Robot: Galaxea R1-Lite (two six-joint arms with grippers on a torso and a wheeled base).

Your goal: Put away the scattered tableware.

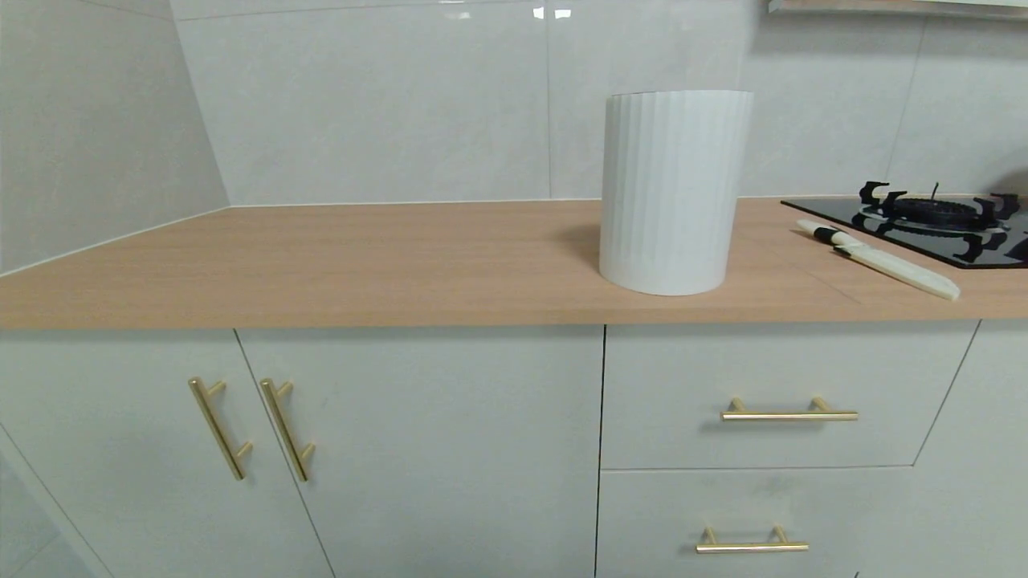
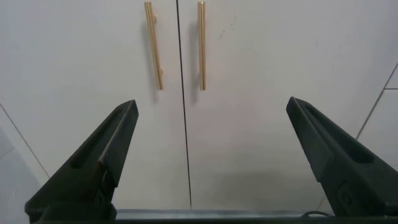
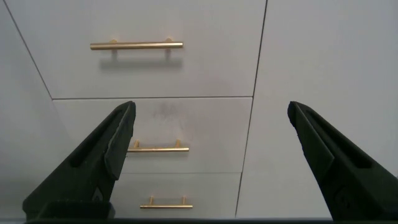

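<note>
The countertop [image 1: 361,257] was matt wood grain. The ribbed white holder [image 1: 673,193] looked matt, either ceramic or plastic. The wall tiles [image 1: 377,96] were glossy. The cabinet fronts [image 1: 450,449] were smooth, pale and satin, with brass-coloured metal handles [image 1: 789,415]. At far right, the hob [image 1: 1004,253] was glossy black glass, and the knife [image 1: 879,261] looked like cream plastic.

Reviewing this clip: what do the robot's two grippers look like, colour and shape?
They match. The left gripper and the right gripper each have two matte black fingers, long wedges tapering to narrow tips, rising from a dark bar at the base.
</note>
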